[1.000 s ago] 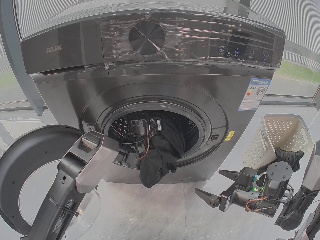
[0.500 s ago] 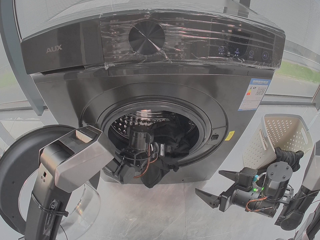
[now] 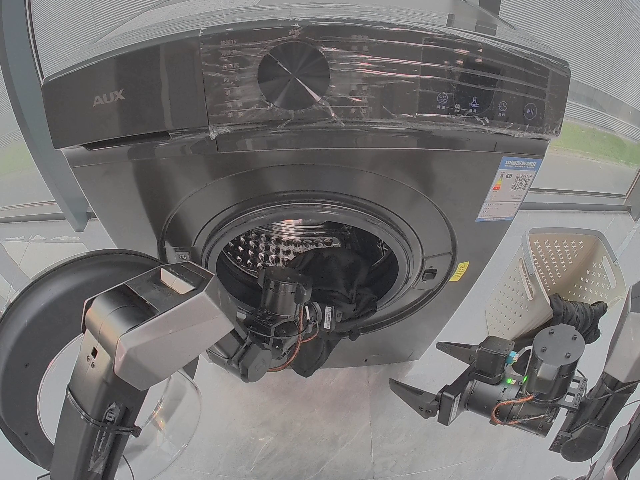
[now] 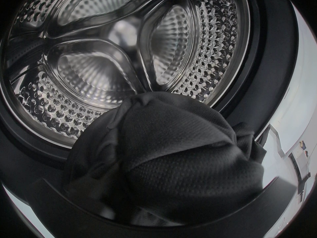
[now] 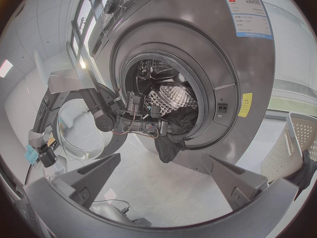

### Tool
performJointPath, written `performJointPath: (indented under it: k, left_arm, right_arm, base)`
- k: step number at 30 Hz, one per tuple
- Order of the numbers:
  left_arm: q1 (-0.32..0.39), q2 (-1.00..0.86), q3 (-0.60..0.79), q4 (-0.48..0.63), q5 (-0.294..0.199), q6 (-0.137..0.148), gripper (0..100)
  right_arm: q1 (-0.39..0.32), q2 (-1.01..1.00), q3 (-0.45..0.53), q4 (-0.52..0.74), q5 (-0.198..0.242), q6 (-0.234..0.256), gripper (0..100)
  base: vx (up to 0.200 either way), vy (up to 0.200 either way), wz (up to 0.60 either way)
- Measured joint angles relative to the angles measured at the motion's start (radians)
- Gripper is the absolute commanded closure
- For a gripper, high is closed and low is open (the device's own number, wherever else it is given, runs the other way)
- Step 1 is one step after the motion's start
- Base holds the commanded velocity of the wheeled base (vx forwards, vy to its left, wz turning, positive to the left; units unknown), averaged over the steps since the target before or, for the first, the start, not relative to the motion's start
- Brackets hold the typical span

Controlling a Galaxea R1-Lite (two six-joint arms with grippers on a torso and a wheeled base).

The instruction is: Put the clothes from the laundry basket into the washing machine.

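- The washing machine [image 3: 320, 161] fills most of what I see from the head camera, front-loading, with its round opening facing me.
- Its door [image 3: 40, 315] is swung wide open on the left side of the machine.
- The steel drum [image 4: 99, 66] is bare at the back and sides in my left wrist camera.
- The white laundry basket [image 3: 533, 268] sits on the floor just to the right of the machine, its open side turned toward me.
- A black garment [image 3: 340, 281] is bunched at the drum's mouth, lying across the lower lip of the opening, with one fold hanging down outside over the front panel.
- My right gripper [image 3: 417, 366] hovers low over the floor in front of the basket, well apart from the garment, jaws spread wide and holding nothing.
- My left gripper [image 3: 337, 318] is at the lower lip of the opening, pressed into the black garment; I cannot tell whether it is clamped on the cloth.
- Another dark cloth [image 3: 580, 315] hangs over the basket's near rim.
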Motion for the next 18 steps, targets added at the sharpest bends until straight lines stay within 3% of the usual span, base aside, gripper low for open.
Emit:
performJointPath:
  k: [8, 18]
  left_arm:
    - [0.007, 0.033, -0.077, 0.01, 0.02, -0.005, 100]
    - [0.063, 0.05, -0.317, 0.008, 0.106, -0.014, 100]
  right_arm:
    - [0.003, 0.0, 0.0, 0.0, 0.0, 0.0, 0]
    - [0.003, 0.0, 0.0, 0.0, 0.0, 0.0, 0]
  base:
    - [0.0, 0.0, 0.0]
    - [0.0, 0.0, 0.0]
